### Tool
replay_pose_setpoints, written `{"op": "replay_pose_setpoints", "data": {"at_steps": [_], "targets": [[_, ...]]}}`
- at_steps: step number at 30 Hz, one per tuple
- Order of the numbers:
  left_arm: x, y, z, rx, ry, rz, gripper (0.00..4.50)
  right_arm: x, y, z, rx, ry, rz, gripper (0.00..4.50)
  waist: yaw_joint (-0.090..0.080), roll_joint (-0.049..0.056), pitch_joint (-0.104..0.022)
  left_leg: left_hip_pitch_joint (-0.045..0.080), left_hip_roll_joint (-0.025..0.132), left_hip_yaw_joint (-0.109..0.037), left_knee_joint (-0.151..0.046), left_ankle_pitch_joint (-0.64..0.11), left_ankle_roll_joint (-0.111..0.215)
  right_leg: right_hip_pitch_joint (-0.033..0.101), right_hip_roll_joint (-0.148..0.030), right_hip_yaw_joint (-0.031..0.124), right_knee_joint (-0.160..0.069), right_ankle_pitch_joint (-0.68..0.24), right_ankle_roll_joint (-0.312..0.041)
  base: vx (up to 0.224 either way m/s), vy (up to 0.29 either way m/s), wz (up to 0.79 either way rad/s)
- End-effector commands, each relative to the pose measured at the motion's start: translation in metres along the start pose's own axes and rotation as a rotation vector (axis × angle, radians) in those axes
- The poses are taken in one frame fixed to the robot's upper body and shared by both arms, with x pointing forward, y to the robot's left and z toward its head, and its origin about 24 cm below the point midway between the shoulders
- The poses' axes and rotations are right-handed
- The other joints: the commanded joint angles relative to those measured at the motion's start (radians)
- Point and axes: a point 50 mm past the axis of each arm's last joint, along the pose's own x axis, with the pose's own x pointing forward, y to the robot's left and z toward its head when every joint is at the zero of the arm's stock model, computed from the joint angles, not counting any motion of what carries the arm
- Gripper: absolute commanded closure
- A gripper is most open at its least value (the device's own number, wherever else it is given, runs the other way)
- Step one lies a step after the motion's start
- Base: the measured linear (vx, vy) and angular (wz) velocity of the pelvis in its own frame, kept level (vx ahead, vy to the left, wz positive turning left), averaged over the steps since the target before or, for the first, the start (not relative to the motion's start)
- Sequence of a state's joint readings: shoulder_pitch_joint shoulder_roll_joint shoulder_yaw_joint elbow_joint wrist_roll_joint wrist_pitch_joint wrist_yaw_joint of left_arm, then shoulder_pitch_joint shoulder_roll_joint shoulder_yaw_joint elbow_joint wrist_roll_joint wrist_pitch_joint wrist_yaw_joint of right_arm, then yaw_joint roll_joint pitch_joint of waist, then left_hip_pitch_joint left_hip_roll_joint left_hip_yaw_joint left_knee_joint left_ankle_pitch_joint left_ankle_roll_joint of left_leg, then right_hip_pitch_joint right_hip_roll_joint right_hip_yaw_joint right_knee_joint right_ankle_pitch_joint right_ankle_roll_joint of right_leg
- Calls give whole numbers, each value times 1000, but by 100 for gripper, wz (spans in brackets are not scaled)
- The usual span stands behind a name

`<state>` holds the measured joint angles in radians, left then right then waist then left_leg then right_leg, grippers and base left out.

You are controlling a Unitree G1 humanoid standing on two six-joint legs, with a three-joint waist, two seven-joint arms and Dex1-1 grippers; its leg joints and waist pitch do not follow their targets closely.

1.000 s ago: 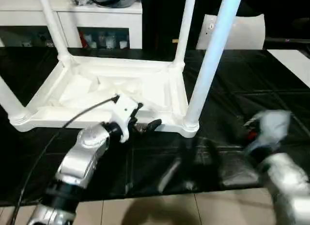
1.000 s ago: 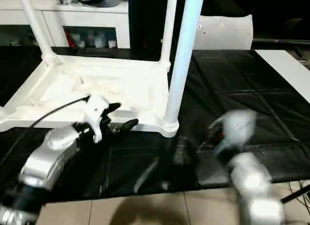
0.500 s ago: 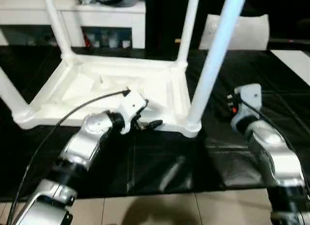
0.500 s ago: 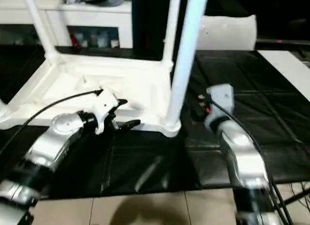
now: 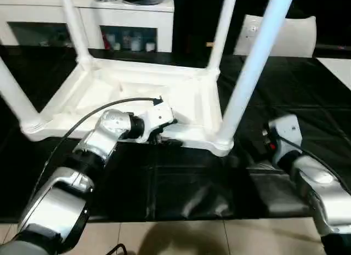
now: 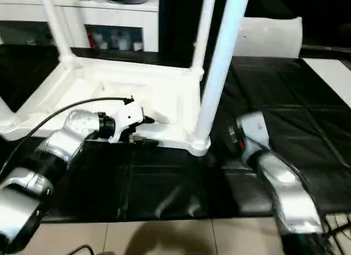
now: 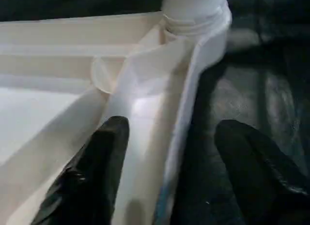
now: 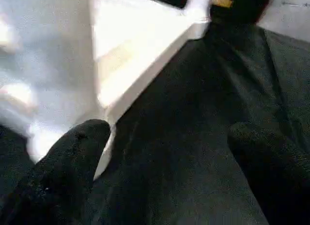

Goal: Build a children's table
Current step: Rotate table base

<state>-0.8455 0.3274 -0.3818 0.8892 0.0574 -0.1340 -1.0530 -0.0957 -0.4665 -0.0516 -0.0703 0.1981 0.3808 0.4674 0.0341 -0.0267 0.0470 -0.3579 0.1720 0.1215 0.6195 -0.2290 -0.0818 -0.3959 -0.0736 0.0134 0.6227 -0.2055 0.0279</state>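
Four legs stand up from the upside-down tabletop on the black mat, so you are near the flip. Your left gripper straddles the tabletop's near rim, fingers not yet pinched. Your right gripper, one of two, gapes empty beside the tabletop's near right corner; bring it onto the rim.

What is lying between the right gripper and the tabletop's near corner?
Nothing: bare black table cover separates the right gripper from the tabletop corner, seen from the head views.

Table legs cut off above
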Motion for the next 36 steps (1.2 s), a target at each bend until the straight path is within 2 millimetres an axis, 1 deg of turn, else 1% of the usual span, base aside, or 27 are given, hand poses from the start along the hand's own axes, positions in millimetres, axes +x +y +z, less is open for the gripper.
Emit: {"op": "replay_pose_setpoints", "data": {"at_steps": [1, 2, 3, 4, 5, 6, 7, 8, 9, 10, 11, 12, 14, 16, 17, 18, 20, 23, 25, 26, 27, 28, 29, 30, 32, 33, 36], "targets": [[0, 3, 1, 26, 31, -34, 143, -9, -2, 6, -15, -11, 35, 0, 2, -2, -58, -2, 21, 19, -78, -63, 37, 69, -35, 15, -64, 43, -249, 0, 0, 0], [1, 3, 2, 21, 40, -51, 143, -16, -1, 5, -23, -3, 72, 0, 2, 5, -59, -1, 22, 18, -79, -71, 33, 69, -37, 15, -63, 32, -252, 0, 0, 0], [3, 4, 2, 14, 45, -70, 159, -23, 1, 5, -34, 7, 118, 0, 1, 1, -58, 0, 22, 19, -79, -90, 34, 68, -36, 15, -69, 4, -251, 0, 0, 0], [3, 4, 2, 13, 47, -73, 168, -24, 1, 5, -35, 9, 127, 0, 3, -1, -57, 1, 25, 18, -78, -94, 41, 69, -38, 17, -67, 5, -259, 0, 0, 0], [4, 5, 3, 5, 57, -97, 169, -33, 7, 6, -48, 22, 210, 0, 3, 4, -55, 0, 24, 18, -81, -99, 44, 67, -37, 16, -69, -1, -262, 0, 0, 0], [5, 6, 4, 8, 63, -95, 169, -36, 10, 6, -52, 29, 248, 0, 4, 2, -56, 1, 27, 16, -79, -106, 48, 69, -38, 17, -69, -1, -264, 0, 0, 0], [6, 8, 5, 11, 73, -85, 186, -40, 16, 6, -54, 34, 310, 0, 4, 2, -55, 1, 28, 15, -81, -109, 53, 68, -39, 16, -70, -2, -267, 0, 0, 0], [6, 8, 5, 11, 73, -85, 202, -40, 16, 6, -54, 34, 310, 0, 2, 0, -54, -1, 27, 16, -80, -111, 56, 68, -38, 16, -73, -9, -264, 0, 0, 0], [6, 9, 6, 11, 76, -84, 210, -41, 18, 7, -53, 35, 330, 0, 2, 1, -55, -2, 30, 13, -82, -113, 57, 69, -43, 16, -72, -18, -268, 0, 0, 0], [7, 9, 6, 11, 76, -83, 213, -42, 19, 7, -52, 35, 335, 0, 1, 0, -53, -3, 30, 13, -84, -119, 52, 66, -42, 14, -74, -41, -269, 0, 0, 0], [8, 11, 8, 16, 85, -72, 227, -44, 26, 8, -41, 40, 395, 0, 0, -2, -51, 0, 30, 14, -84, -138, 50, 64, -42, 14, -79, -81, -267, 0, 0, 0], [8, 12, 8, 16, 85, -71, 227, -44, 27, 8, -41, 40, 397, 0, -1, -2, -51, 0, 30, 14, -84, -141, 51, 65, -41, 14, -80, -95, -264, 0, 0, 0], [9, 13, 9, 18, 95, -60, 256, -45, 35, 9, -32, 46, 459, 0, 1, -1, -53, 0, 33, 12, -84, -125, 56, 67, -44, 16, -79, -79, -264, 0, 0, 0], [10, 14, 10, 27, 110, -52, 259, -46, 40, 9, -24, 50, 495, 0, 1, -1, -51, 1, 32, 13, -86, -131, 53, 62, -43, 15, -82, -92, -262, 0, 0, 0], [11, 15, 9, 25, 117, -50, 264, -47, 41, 9, -21, 52, 505, 0, 3, 2, -53, 3, 34, 11, -85, -126, 52, 64, -45, 15, -79, -81, -265, 0, 0, 0], [11, 15, 9, 26, 123, -50, 276, -47, 42, 9, -22, 54, 511, 0, 2, 2, -53, 0, 34, 10, -86, -113, 55, 65, -45, 15, -78, -55, -268, 0, 0, 0], [12, 15, 8, 38, 149, -39, 300, -47, 43, 10, -24, 55, 515, 0, 2, 2, -54, 0, 34, 10, -85, -100, 54, 66, -45, 14, -76, -24, -274, 0, 0, 0], [12, 16, 8, 56, 169, -24, 310, -47, 43, 10, -21, 58, 520, 0, 2, 2, -53, -1, 33, 10, -85, -98, 56, 66, -46, 14, -76, -12, -279, 0, 0, 0], [13, 16, 6, 76, 189, -17, 343, -46, 41, 7, -14, 69, 527, 0, 2, 1, -51, -1, 34, 10, -87, -117, 53, 67, -47, 14, -79, -46, -274, 0, 0, 0], [14, 15, 5, 74, 190, -19, 344, -45, 39, 4, -11, 74, 526, 0, 1, 1, -49, 0, 34, 11, -88, -136, 49, 64, -47, 14, -83, -84, -269, 0, 0, 0], [14, 15, 5, 74, 190, -20, 344, -45, 39, 4, -11, 74, 526, 0, 1, 1, -49, 0, 34, 11, -88, -136, 49, 64, -47, 14, -83, -84, -269, 0, 0, 0], [14, 14, 5, 73, 191, -22, 355, -44, 37, 2, -9, 78, 524, 0, 0, 0, -46, 0, 34, 10, -91, -173, 38, 62, -48, 15, -89, -155, -259, 0, 0, 0], [15, 14, 4, 76, 195, -23, 369, -42, 36, -1, -8, 83, 522, 0, 0, 0, -46, 1, 34, 10, -91, -182, 36, 61, -49, 15, -90, -173, -256, 0, 0, 0], [15, 14, 4, 76, 195, -23, 369, -42, 36, -1, -8, 83, 522, 0, -1, 0, -45, 0, 34, 9, -93, -191, 33, 60, -49, 16, -92, -196, -249, 0, 0, 0], [16, 12, 1, 97, 220, -27, 387, -39, 34, -5, -4, 89, 520, 0, -1, -3, -47, 0, 36, 9, -93, -184, 34, 59, -49, 17, -92, -190, -244, 0, 0, 0], [16, 11, 0, 101, 228, -32, 400, -38, 33, -7, -3, 92, 520, 0, -2, -3, -47, -2, 37, 9, -93, -179, 37, 58, -49, 16, -91, -177, -246, 0, 0, 0], [17, 10, -2, 90, 232, -47, 421, -37, 32, -10, -1, 94, 521, 0, -1, -2, -46, -2, 36, 9, -93, -174, 42, 58, -49, 15, -90, -166, -247, 0, 0, 0]]}}
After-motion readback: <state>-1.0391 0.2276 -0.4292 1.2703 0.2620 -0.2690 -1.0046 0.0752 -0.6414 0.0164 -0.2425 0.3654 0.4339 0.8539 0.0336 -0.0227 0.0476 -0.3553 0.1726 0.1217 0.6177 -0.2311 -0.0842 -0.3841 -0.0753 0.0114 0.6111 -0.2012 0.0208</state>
